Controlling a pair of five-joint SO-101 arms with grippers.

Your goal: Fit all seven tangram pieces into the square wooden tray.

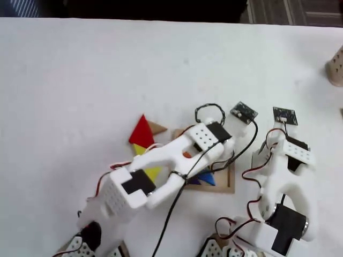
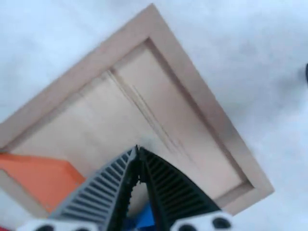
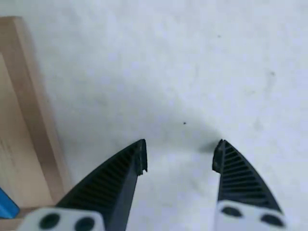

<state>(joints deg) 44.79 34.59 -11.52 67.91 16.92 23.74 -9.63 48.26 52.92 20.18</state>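
Square wooden tray (image 1: 231,179) toward the tabletop's near edge, orange piece (image 2: 41,178) and blue piece (image 1: 208,179) inside, red triangle (image 1: 141,131) just outside, left hand (image 2: 139,154) pressed together over tray, right hand (image 3: 179,149) spread apart beside it

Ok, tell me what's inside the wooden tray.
An orange piece and a blue piece lie inside the tray, with bare wood beside them. The left arm and its shut jaws cover the rest; anything there is hidden.

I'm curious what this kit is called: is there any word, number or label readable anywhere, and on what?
None can be read.
The wooden tray, the red piece and the orange piece bear no writing.
Any print on the small circuit boards is too small to read.
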